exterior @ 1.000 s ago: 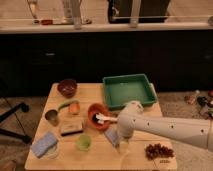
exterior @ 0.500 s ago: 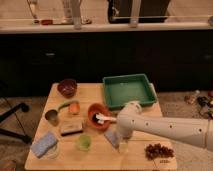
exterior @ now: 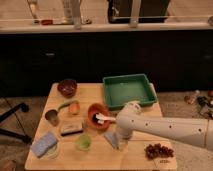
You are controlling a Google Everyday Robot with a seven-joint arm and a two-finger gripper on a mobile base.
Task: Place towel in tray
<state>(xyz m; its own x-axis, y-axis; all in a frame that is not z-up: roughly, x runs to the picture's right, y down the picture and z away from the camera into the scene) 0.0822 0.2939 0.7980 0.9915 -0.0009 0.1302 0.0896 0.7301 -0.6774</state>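
Gripper [exterior: 121, 137] low over wooden surface [exterior: 134, 158], at right edge of towel [exterior: 111, 140]; grip state unclear. Towel on surface, outside green tray [exterior: 128, 93], just below red bowl [exterior: 98, 115].

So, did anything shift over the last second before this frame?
The gripper has partly closed. The end effector is at the towel near the front edge of the table, just as it was a second ago. The towel and the green tray lie where they were.
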